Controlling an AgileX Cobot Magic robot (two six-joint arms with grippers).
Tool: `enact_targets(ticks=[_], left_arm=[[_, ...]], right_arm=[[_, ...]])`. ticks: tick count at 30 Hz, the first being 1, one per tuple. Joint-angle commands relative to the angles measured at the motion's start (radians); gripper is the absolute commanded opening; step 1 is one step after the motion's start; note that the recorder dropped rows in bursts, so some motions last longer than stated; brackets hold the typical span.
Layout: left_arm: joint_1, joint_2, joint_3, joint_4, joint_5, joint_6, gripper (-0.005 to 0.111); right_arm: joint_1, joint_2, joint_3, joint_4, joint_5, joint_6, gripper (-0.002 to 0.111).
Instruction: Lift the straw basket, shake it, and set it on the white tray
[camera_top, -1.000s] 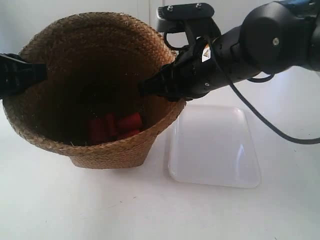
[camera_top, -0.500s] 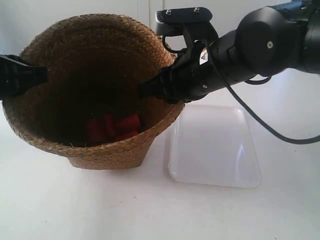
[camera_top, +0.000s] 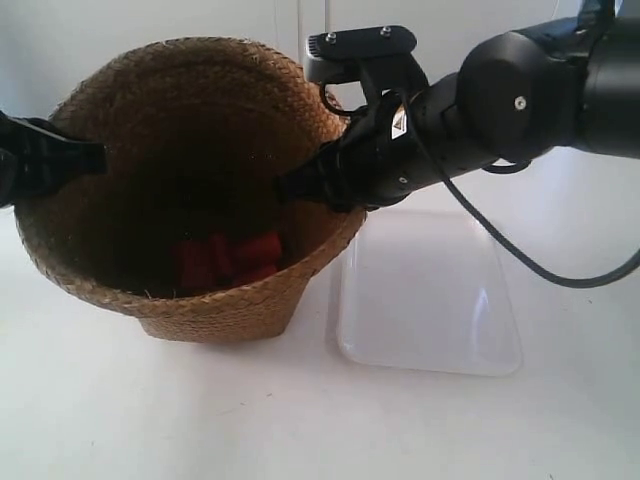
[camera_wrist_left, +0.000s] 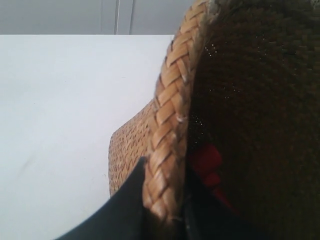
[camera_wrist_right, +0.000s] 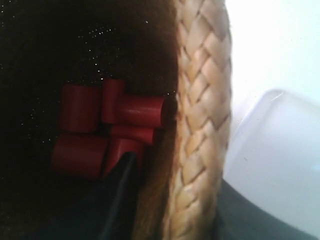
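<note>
The straw basket (camera_top: 190, 130) has dipped a little over the last second, both hands travelling with it. Exterior view: it tilts mouth-forward beside the white tray (camera_top: 430, 300), not on it, with red cylinders (camera_top: 225, 262) lying in its bottom. Left wrist view: the left hand (camera_wrist_left: 162, 210) pinches the braided rim, a finger on each side. Right wrist view: the right hand (camera_wrist_right: 180, 205) pinches the opposite rim, close to the tray's edge. On this tilt a hard shake could spill the cylinders or work the pliable braid out of either pinch.

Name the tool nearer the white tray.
Right. The right tool grips the straw basket by its rim beside the white tray; the left tool grips the opposite rim, farther off.
</note>
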Motion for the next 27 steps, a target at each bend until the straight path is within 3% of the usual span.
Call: enact_targets(ticks=[1, 6, 16, 22, 27], left_arm=[[0.002, -0.03, -0.01, 0.016, 0.044, 0.033, 0.0], [0.002, -0.03, -0.01, 0.016, -0.022, 0.033, 0.0], [0.002, -0.03, -0.01, 0.016, 0.04, 0.033, 0.0], [0.002, -0.016, -0.01, 0.016, -0.029, 0.059, 0.0], [0.002, -0.012, -0.01, 0.016, 0.051, 0.04, 0.0]], right_arm=[[-0.007, -0.034, 0.0, -0.019, 0.045, -0.017, 0.0], [-0.007, -0.024, 0.005, -0.025, 0.002, -0.017, 0.0], [-0.007, 0.002, 0.007, -0.022, -0.012, -0.017, 0.0], [-0.007, 0.005, 0.007, -0.022, -0.02, -0.017, 0.0], [-0.007, 0.01, 0.007, -0.022, 0.0, -0.016, 0.0]])
